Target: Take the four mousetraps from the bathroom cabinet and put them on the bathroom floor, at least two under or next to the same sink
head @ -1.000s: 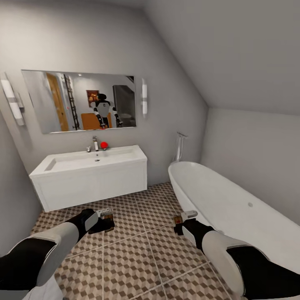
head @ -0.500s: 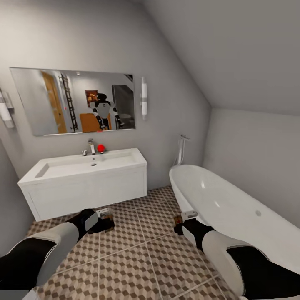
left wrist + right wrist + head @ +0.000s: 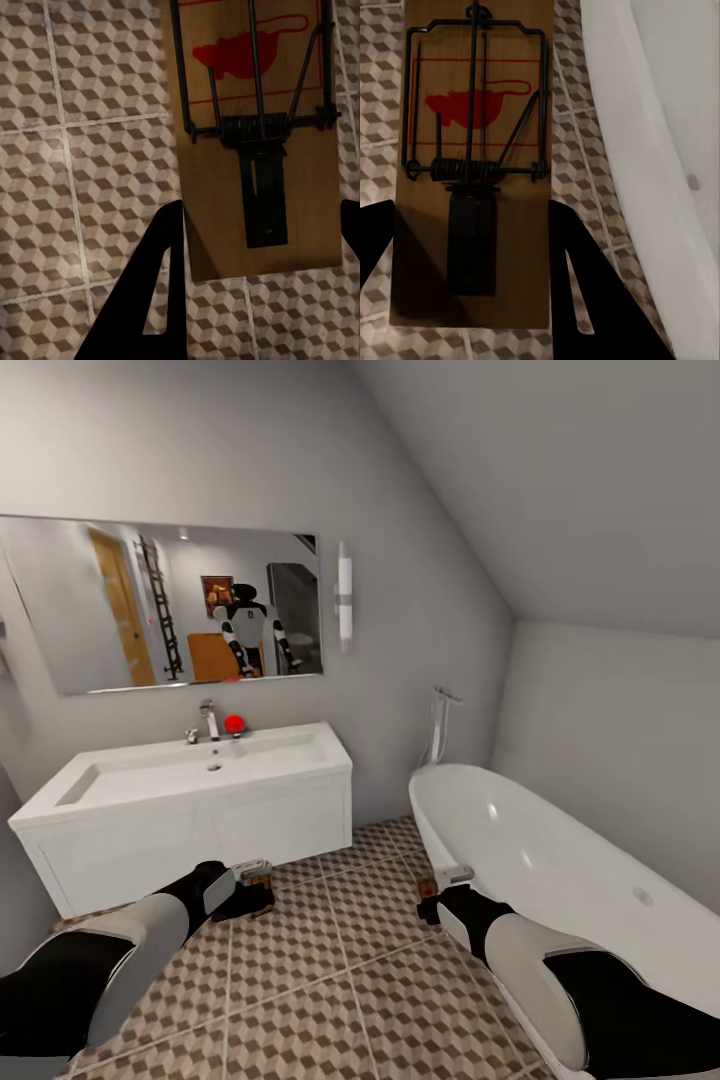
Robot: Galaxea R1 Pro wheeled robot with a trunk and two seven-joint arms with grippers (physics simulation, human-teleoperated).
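The robot is standing in a small bathroom with gray walls and a slanted ceiling. The floor (image 3: 330, 980) is showing big tiles with a brown, beige and white cube print.

The left gripper (image 3: 255, 882) is holding a trap (image 3: 255, 135) between its fingers (image 3: 150, 292), up above the tiles. The trap is a tan board with a dark wire spring and a red mouse picture. The right gripper (image 3: 440, 887) is holding a second trap (image 3: 476, 165) the same way, just beside the white tub (image 3: 560, 870).

The sink (image 3: 180, 770) is sitting on a wide white unit against the back wall, in front of the left gripper. A tap (image 3: 208, 720) and a small red thing (image 3: 234, 724) are standing at the sink's back edge. A mirror (image 3: 160, 605) is hanging above it, and the robot is showing in the glass. A long light (image 3: 344, 597) is hanging beside the mirror.
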